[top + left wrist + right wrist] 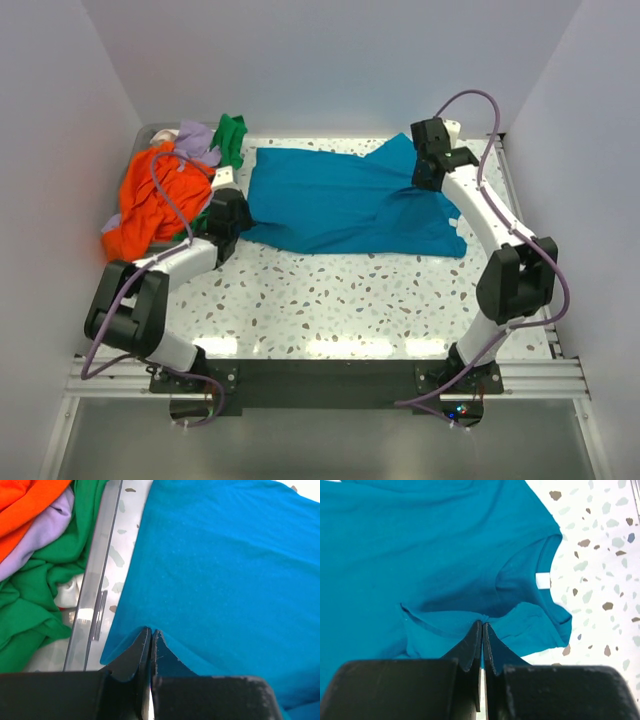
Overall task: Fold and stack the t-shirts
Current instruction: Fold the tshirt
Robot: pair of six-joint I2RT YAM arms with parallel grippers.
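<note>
The large teal t-shirt [345, 200] lies spread across the middle of the table. My left gripper [238, 222] is shut on its left hem edge, with the fabric [225, 565] pinched between the jaws [151, 632]. My right gripper [425, 178] is shut on the shirt's right end near the collar [540, 565], cloth bunched at the fingertips [482, 625]. The orange t-shirt [150, 200], lavender t-shirt [195, 138] and green t-shirt [231, 135] lie crumpled in a heap at the back left; they also show in the left wrist view: orange [25, 500], lavender [45, 535], green [30, 610].
A grey bin [97, 590] holds the heap of shirts at the back left; its rim runs just left of the teal shirt. White walls close the table on three sides. Speckled tabletop [340, 300] shows in front of the shirt.
</note>
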